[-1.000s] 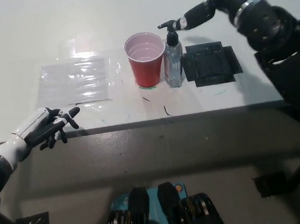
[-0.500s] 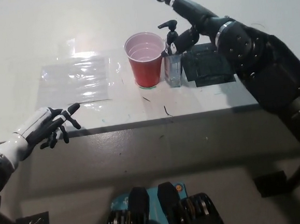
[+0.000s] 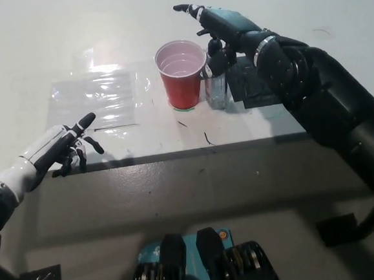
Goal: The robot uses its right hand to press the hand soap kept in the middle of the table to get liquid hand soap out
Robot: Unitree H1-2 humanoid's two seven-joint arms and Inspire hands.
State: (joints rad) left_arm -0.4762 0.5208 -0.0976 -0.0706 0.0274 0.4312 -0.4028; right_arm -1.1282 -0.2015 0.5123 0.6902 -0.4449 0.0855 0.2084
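Right hand (image 3: pixel 220 30) lowered onto soap bottle (image 3: pixel 218 85) pump.

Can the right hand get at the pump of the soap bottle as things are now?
Probably yes. The right hand is open and already over the soap bottle; its pump is partly hidden by the hand. The red cup stands beside it, not above.

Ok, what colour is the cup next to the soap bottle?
Red outside, pale whitish inside; the cup shows clearly in the head view, left of the soap bottle.
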